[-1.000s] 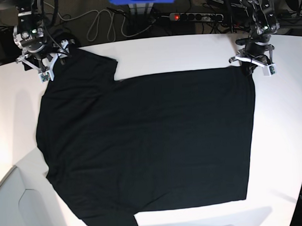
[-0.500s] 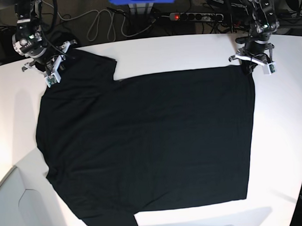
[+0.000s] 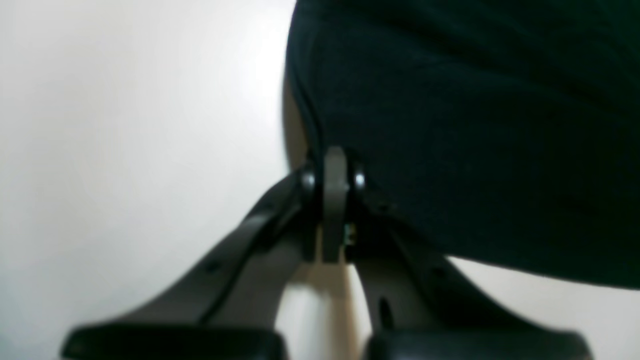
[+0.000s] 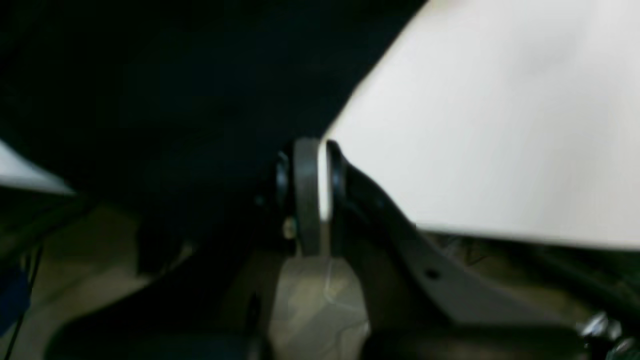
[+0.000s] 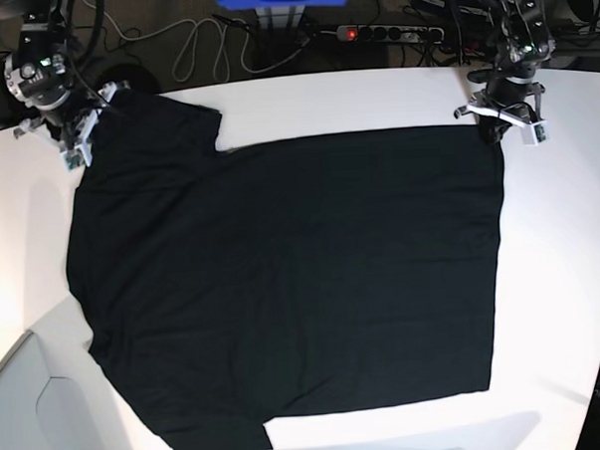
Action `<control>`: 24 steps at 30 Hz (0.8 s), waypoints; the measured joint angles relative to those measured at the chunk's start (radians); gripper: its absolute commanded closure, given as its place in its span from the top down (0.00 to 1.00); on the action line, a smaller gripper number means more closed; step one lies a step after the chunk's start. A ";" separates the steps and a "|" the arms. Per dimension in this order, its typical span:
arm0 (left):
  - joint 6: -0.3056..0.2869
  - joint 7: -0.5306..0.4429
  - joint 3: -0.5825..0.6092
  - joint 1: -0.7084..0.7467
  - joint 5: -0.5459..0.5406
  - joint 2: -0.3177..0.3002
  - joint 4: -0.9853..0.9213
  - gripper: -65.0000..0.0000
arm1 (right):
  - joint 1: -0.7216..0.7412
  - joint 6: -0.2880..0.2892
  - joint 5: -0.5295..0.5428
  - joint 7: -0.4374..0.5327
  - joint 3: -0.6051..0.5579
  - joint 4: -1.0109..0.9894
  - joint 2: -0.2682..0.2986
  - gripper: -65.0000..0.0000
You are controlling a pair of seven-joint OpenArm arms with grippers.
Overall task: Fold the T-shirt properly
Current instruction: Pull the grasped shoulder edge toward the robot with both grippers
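The black T-shirt (image 5: 292,275) lies spread flat on the white table (image 5: 561,273), plain side up; no print shows. My left gripper (image 5: 497,129) is at the shirt's far right corner, shut on the hem edge; the left wrist view shows its fingers (image 3: 334,170) pinched on the black cloth (image 3: 475,125). My right gripper (image 5: 85,137) is at the far left sleeve, shut on the cloth; the right wrist view shows its fingers (image 4: 306,165) closed at the edge of the dark fabric (image 4: 175,100).
A power strip (image 5: 389,32) and cables (image 5: 188,51) lie behind the table's far edge. A grey box corner (image 5: 29,416) sits at the near left. The table's far edge runs close to my left gripper.
Both grippers have pulled the shirt's far edge slightly toward the back of the table. The right gripper moved left and back with the sleeve; the cloth lies flatter.
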 measured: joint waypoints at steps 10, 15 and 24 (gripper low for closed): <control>-0.006 0.013 -0.058 0.018 0.001 0.008 0.006 0.00 | -0.024 0.138 -0.004 -0.018 0.036 0.053 -0.053 0.02; -0.003 0.013 -0.058 0.018 0.001 0.008 0.006 0.00 | -0.024 0.139 -0.005 -0.019 0.036 0.053 -0.054 0.38; -0.003 0.013 -0.057 0.018 0.004 0.008 0.006 0.00 | -0.001 0.141 0.000 -0.016 0.034 -0.026 -0.053 0.64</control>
